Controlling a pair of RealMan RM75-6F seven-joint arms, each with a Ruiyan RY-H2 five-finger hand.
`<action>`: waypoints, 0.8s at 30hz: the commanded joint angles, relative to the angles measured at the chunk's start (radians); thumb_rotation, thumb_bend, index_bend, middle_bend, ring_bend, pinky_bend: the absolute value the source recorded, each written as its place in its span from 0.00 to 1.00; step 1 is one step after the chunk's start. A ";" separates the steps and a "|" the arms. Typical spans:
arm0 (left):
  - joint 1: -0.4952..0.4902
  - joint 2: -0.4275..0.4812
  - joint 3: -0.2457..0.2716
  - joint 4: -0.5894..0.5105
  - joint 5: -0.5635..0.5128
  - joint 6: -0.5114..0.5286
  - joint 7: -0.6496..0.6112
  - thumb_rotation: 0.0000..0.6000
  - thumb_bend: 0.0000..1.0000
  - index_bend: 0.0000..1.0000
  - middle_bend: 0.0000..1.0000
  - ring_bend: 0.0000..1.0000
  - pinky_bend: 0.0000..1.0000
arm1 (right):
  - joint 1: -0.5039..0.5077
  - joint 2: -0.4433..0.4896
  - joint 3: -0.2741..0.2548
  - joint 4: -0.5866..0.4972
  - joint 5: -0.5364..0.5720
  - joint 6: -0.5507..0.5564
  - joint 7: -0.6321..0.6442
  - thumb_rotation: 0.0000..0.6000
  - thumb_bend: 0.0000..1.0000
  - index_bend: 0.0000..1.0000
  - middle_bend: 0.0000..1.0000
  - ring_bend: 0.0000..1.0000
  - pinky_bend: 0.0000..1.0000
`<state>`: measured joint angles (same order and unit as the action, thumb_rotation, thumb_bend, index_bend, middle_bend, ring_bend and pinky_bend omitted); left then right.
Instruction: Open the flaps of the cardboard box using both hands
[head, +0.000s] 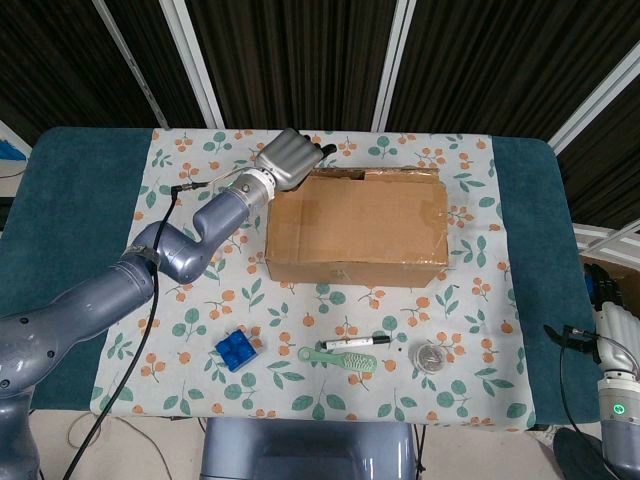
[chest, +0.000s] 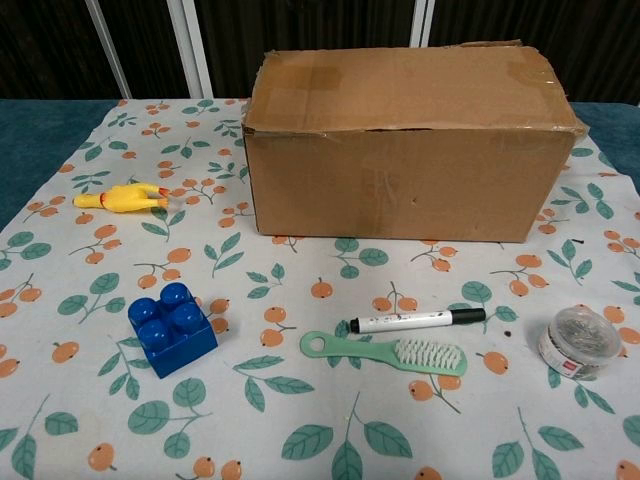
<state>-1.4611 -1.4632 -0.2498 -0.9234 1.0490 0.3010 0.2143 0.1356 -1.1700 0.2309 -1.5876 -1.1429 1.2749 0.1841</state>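
The cardboard box (head: 355, 228) looks light and stiff; its top flaps need lifting at the edges. Left hand (head: 289, 160), fingers curled, sits at its upper-left corner; right hand (head: 615, 335) idle, fingers unclear.

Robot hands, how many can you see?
2. The left robot hand is at the cardboard box's far left corner; the right robot hand hangs off the table's right side.

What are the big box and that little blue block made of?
The box looks like plain brown corrugated cardboard, matte, with creased edges and glossy tape strips. The blue block seems to be hard moulded plastic: smooth, shiny studs catching light.
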 joint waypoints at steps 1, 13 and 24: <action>-0.004 -0.005 0.021 -0.006 -0.020 0.008 0.012 1.00 0.72 0.14 0.34 0.29 0.34 | 0.000 0.000 0.000 -0.001 0.000 -0.001 0.001 1.00 0.22 0.00 0.00 0.00 0.21; -0.035 -0.074 0.062 0.053 -0.077 0.038 0.035 1.00 0.72 0.14 0.34 0.29 0.34 | 0.001 0.001 0.000 -0.003 0.005 -0.006 0.004 1.00 0.22 0.00 0.00 0.00 0.21; -0.061 -0.116 0.084 0.113 -0.094 -0.014 0.023 1.00 0.72 0.15 0.34 0.29 0.35 | 0.003 0.001 0.002 0.001 0.010 -0.009 0.004 1.00 0.22 0.00 0.00 0.00 0.21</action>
<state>-1.5191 -1.5754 -0.1660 -0.8144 0.9584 0.2928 0.2432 0.1382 -1.1693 0.2330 -1.5868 -1.1329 1.2659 0.1880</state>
